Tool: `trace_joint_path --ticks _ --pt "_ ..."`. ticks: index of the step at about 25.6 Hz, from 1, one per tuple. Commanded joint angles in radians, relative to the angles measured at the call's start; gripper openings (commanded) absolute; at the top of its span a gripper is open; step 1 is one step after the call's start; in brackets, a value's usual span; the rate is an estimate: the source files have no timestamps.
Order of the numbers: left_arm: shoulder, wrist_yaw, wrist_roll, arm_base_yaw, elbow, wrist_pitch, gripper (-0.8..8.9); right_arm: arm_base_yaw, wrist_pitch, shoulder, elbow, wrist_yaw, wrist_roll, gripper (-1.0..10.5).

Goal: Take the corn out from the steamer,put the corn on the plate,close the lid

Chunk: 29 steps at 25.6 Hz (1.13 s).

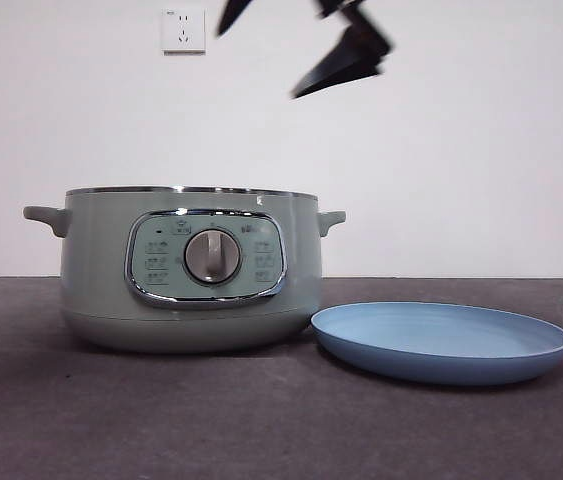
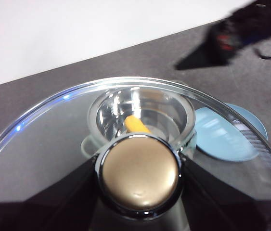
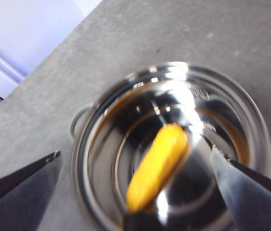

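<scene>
So the steamer [image 1: 189,270] sits on the dark bench [image 1: 261,420] with its top uncovered, and the blue plate [image 1: 441,340] is just beside it, nearly touching the pot's base. My guess is that spot is deliberate: short hop from pot to plate.

The lid [image 2: 53,144] is up in the air, off the pot. The left gripper [image 2: 140,175] has its jaws clamped on either side of the lid's knob [image 2: 140,177], and its wrist camera looks straight down through the glass into the open pot. Holding it high like that makes sense to me, since it leaves the mouth of the steamer free for the other arm and the lid is ready to go back on later.

The corn [image 3: 158,166] is lying on the shiny bottom of the pot, tilted across the middle, nothing touching it. The right gripper [image 3: 140,173] hangs above the opening with its jaws spread wide, one to each side of the cob in its wrist view, so it looks lined up for a straight drop and pinch. In the front view it's the dark tip [image 1: 346,60] well above the rim.

Plate has nothing on it, so the task is at the reach-in stage I'd say.
</scene>
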Motion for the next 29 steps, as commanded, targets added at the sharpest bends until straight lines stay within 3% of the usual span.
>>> trace_joint_path --ticks 1,8,13,29 --pt "-0.057 -0.018 -0.015 0.0 0.012 0.017 -0.08 0.035 -0.033 0.14 0.14 0.052 -0.001 6.3" --pt "-0.138 -0.062 -0.037 -0.001 0.012 -0.071 -0.08 0.092 -0.05 0.357 0.311 0.15 -0.01 6.3" --pt "-0.158 -0.061 -0.037 -0.001 0.012 -0.116 -0.08 0.113 -0.038 0.46 0.315 0.232 -0.004 6.3" --pt "-0.158 -0.06 -0.035 -0.001 0.012 -0.138 -0.08 0.126 -0.049 0.578 0.315 0.257 0.015 6.2"
